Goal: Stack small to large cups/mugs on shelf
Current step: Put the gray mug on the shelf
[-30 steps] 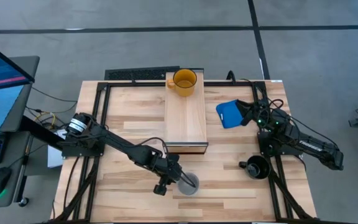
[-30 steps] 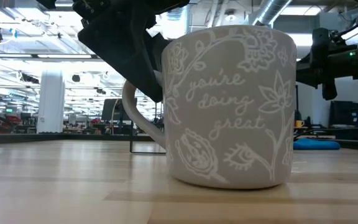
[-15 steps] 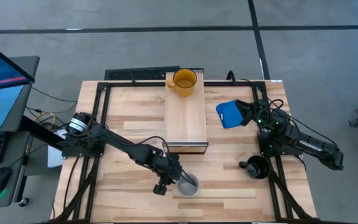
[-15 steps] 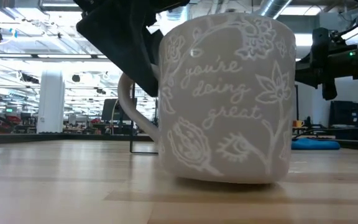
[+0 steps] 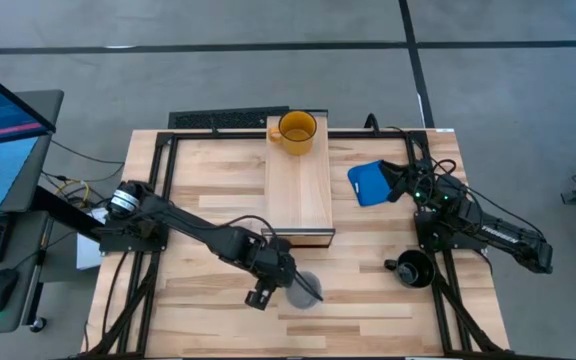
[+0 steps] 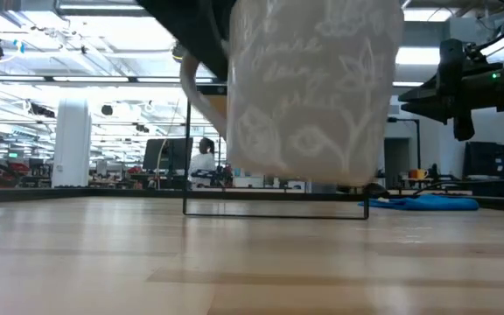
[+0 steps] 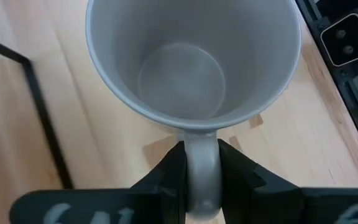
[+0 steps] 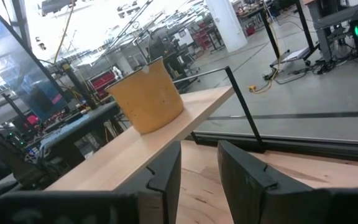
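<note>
Jaws pinching grey mug (image 7: 191,68) handle, tips seemingly hidden

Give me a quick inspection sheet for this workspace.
Surface: slatted wooden table, shelf on it.
Job's things: yellow mug on the shelf's far end; grey mug lifted clear of the table; black mug on the table by the right arm.
Clutter: flat blue object.
Grippers: left gripper shut on the grey mug's handle; right gripper holds nothing.
Cables: wires off the table's left edge.
Surroundings: monitor, a person far behind.
</note>
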Controlling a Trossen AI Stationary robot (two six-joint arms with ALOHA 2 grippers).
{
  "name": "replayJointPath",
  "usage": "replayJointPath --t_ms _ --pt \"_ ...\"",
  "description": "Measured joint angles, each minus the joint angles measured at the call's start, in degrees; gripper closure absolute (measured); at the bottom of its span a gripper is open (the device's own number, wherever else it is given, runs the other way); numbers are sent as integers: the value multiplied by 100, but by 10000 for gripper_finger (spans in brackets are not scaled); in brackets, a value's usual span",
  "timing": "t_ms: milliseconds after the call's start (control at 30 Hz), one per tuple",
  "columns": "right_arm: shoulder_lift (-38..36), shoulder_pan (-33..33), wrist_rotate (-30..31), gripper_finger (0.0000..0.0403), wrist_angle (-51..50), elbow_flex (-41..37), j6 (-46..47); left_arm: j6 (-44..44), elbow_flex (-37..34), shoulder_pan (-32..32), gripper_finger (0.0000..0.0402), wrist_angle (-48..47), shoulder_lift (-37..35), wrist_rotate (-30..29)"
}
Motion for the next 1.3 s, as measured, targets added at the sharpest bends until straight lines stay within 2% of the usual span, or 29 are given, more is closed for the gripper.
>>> replayJointPath --t_ms 200,600,867,1000,1300 --pt "2 0 -9 274 0 0 0 133 587 91 356 -709 0 -73" --pt "1 -1 -9 274 0 0 -2 269 1492 360 356 -1326 -4 -237" --pt "0 -2 -9 274 0 2 -2 361 2448 615 356 -1798 2 -211" --pt "0 -2 -9 274 0 2 -2 348 2994 799 356 -1962 2 -233" --pt "0 -2 -9 274 0 2 -3 518 3881 1541 356 -2831 -7 -730"
